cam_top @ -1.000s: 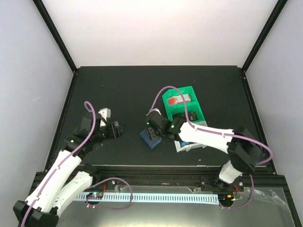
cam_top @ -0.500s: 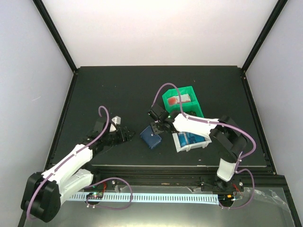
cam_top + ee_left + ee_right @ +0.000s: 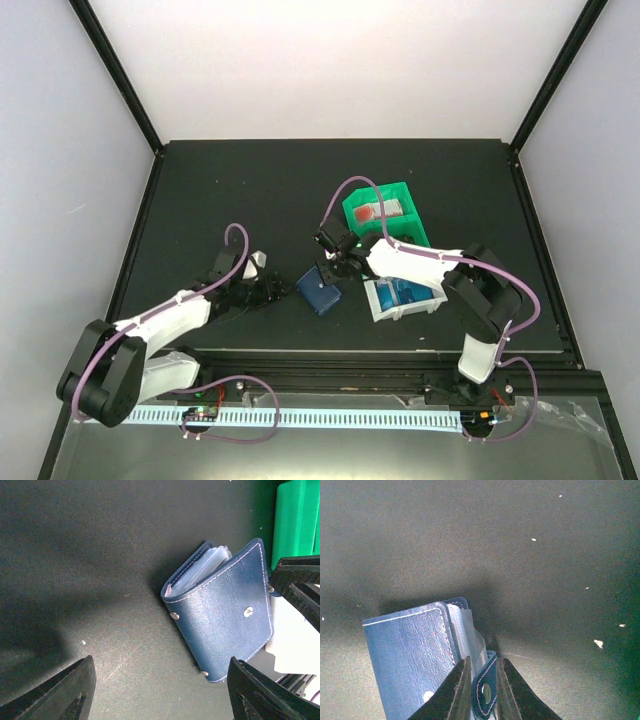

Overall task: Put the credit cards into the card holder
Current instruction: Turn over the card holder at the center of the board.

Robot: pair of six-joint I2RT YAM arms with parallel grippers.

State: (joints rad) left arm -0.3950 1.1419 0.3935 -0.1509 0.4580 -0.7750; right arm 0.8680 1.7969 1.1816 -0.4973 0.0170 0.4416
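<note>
The navy card holder (image 3: 320, 291) lies on the dark table, partly open, with its clear sleeves showing (image 3: 225, 610). My right gripper (image 3: 336, 268) is at its far right corner. In the right wrist view the right gripper (image 3: 483, 675) is shut on the holder's snap tab (image 3: 485, 692), beside the cover (image 3: 410, 655). My left gripper (image 3: 281, 291) sits just left of the holder. It is open (image 3: 162, 687), with bare table between its fingers and the holder's near corner by the right finger. Blue credit cards (image 3: 400, 293) lie in the white bin.
A green bin (image 3: 395, 190) stands behind the white bin (image 3: 383, 312) on the right and holds a red-and-white item. In the left wrist view the green bin (image 3: 295, 520) and the white bin (image 3: 295, 652) sit right behind the holder.
My right gripper has shut on the holder's snap tab. My left arm has reached to the right, up to the holder's left side, and stays open.
</note>
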